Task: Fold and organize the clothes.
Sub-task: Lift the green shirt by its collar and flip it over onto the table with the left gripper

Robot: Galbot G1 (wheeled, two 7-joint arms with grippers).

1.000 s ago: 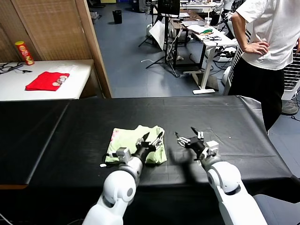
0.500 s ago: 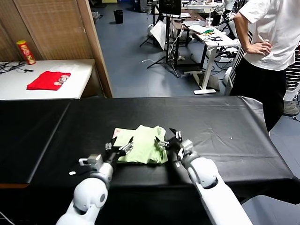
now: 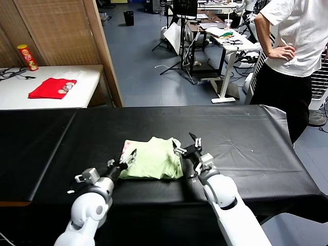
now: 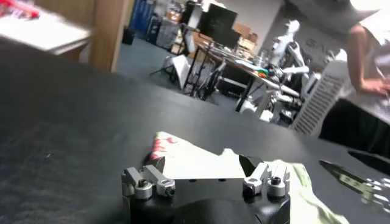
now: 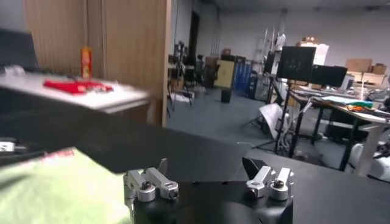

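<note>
Head view: shirt (image 3: pixel 152 159) folded, wrists: partial

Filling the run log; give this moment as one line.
shirt: folded on black table | left gripper: open at shirt's left edge | right gripper: open at its right edge | holding: nothing

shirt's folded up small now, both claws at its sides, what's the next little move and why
Probably bring both claws inward to the shirt's edges. The pale green shirt lies as a compact bundle on the black table, with the left claw open at one side and the right claw open at the other, neither holding cloth.
</note>
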